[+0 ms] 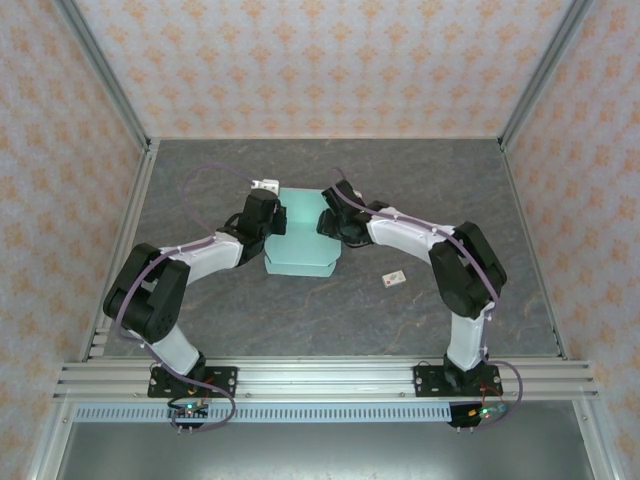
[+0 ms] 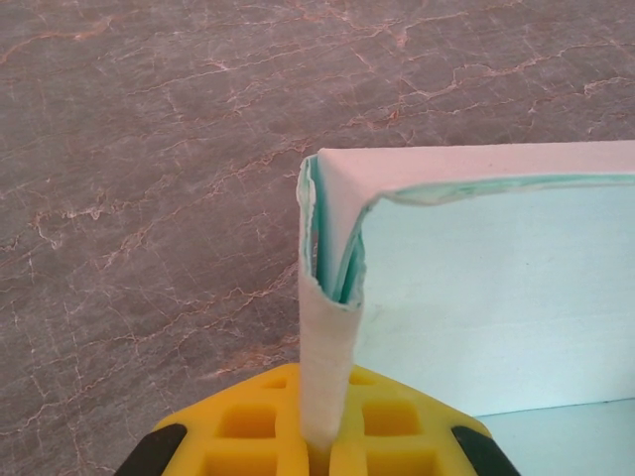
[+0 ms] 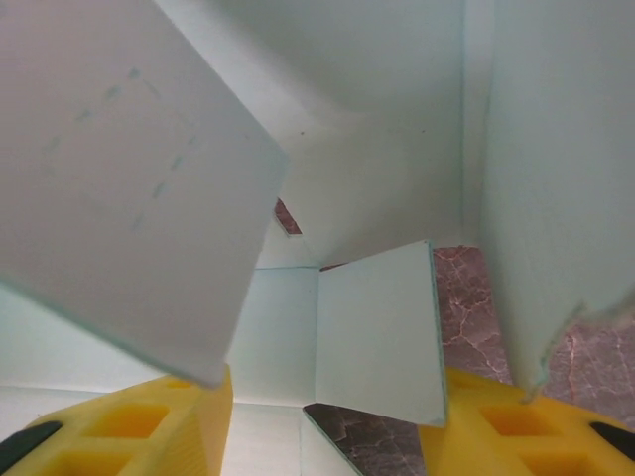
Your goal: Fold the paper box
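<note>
The paper box (image 1: 300, 240) is pale mint-green card, partly folded, lying mid-table between both arms. My left gripper (image 1: 268, 215) is at its left side. In the left wrist view the yellow jaws of that gripper (image 2: 327, 436) are shut on the folded edge of an upright side wall (image 2: 332, 297) of the paper box (image 2: 496, 297). My right gripper (image 1: 335, 222) is at the box's right side. Its yellow fingers (image 3: 516, 426) stand apart, so the right gripper (image 3: 327, 397) is open, with a small flap (image 3: 377, 337) between them and a large flap (image 3: 129, 178) over the left finger.
A tiny white tag with a red mark (image 1: 394, 279) lies on the grey marbled table (image 1: 450, 180) right of the box. Patterned walls enclose the table on three sides, and an aluminium rail (image 1: 320, 380) runs along the near edge.
</note>
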Motion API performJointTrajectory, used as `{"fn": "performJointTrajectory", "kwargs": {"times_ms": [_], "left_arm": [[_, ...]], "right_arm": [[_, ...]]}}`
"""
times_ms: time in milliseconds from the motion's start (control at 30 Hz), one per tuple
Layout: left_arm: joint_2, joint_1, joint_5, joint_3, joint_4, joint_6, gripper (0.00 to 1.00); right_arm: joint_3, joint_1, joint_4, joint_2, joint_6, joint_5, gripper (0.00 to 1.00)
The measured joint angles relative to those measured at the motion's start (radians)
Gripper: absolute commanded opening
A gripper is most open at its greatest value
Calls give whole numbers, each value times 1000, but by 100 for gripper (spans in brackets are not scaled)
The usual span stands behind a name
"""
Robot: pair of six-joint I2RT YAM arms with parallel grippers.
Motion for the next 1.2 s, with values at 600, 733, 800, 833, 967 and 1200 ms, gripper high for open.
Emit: {"fn": "performJointTrajectory", "kwargs": {"times_ms": [600, 733, 800, 833, 967, 1200], "left_arm": [[0, 0, 4, 0, 0, -8, 0], [0, 1, 3, 0, 0, -16, 0], [0, 1, 2, 0, 0, -16, 0], [0, 1, 3, 0, 0, -15, 0], [0, 1, 2, 0, -4, -15, 0], [0, 1, 3, 0, -9, -16, 0]], "right_arm": [[23, 68, 5, 2, -169, 75, 38], [23, 69, 13, 3, -205, 75, 36], [23, 71, 18, 11, -231, 75, 35], [23, 71, 21, 15, -240, 75, 35], [23, 72, 30, 28, -277, 75, 34], [21, 74, 34, 28, -344, 122, 37]]}}
